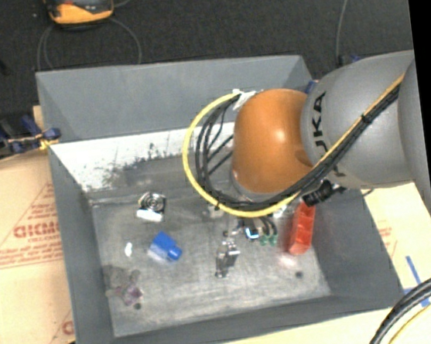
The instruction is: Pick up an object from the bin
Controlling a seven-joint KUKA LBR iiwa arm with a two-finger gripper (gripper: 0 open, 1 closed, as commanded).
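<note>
Gripper: the gripper [226, 261] hung low over the middle of the bin's floor, beneath the orange wrist cover [268, 144]. I could not tell whether it was open or closed, and I saw nothing in it.
Task's thing: none looked taken. What lay under the gripper seemed to be bare metal.
Nearest candidates: a red oblong piece [301, 228] lay near the wall on the arm's side. A blue block [164, 248] lay apart on the other side, and a small green bit [265, 237] sat close under the wrist.
Bin: the grey metal bin [216, 300] held loose things scattered well apart, not heaped.
Also in the bin: a silvery metal piece [150, 206] lay toward the back. A tiny white scrap [128, 250] was near the blue block, and a dull purplish cluster [125, 287] lay in the front corner away from the arm.
Risk, empty close: it seemed to me that closing there would catch only air or scrape the floor, since no thing lay directly below.
Risk, nudging: moving sideways at that height might push the blue block or the red piece away rather than grip it.
Risk, wall: the red piece lay near the slope, which might crowd the gripper.
</note>
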